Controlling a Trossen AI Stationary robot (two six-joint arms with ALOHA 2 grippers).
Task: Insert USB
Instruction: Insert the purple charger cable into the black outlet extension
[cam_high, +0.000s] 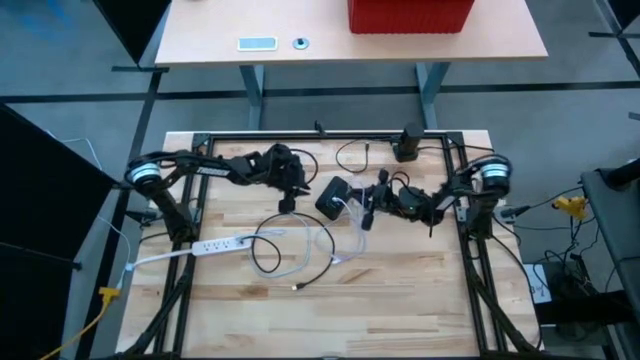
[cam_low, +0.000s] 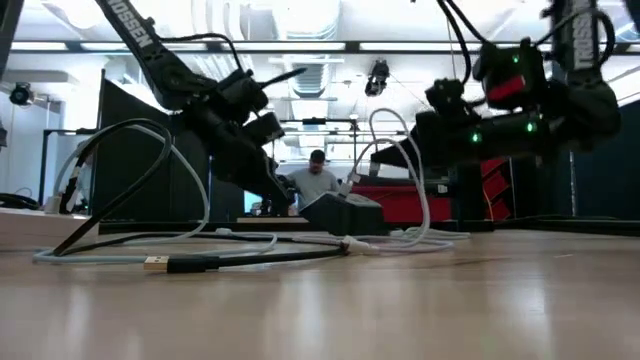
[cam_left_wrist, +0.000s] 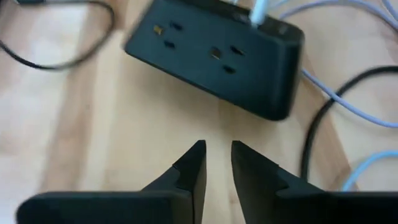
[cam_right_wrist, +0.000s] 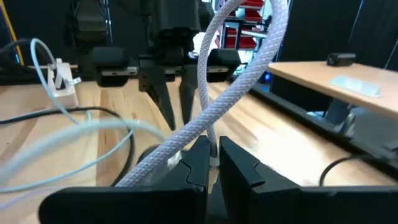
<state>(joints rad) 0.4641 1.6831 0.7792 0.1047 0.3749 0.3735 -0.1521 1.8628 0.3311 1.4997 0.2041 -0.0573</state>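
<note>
A black power block is tipped up on the wooden table, its outlets facing my left wrist camera. A white cable sticks into its far face. My left gripper hovers just left of the block with a narrow gap between its fingers, touching nothing. My right gripper, just right of the block, is shut on a white braided cable. A black cable's gold USB plug lies loose on the table near the front. My right gripper pinches the white braided cable between its two fingers at a short white piece at the fingertips. The fingers come roughly level from the table's right. From them the cable arcs up in a slack loop and drops to the table beside the block.
A white power strip lies left of centre with pale cables and a black cable loop around it. A black object stands at the far edge. A metal frame borders the table. A person sits beyond the table.
</note>
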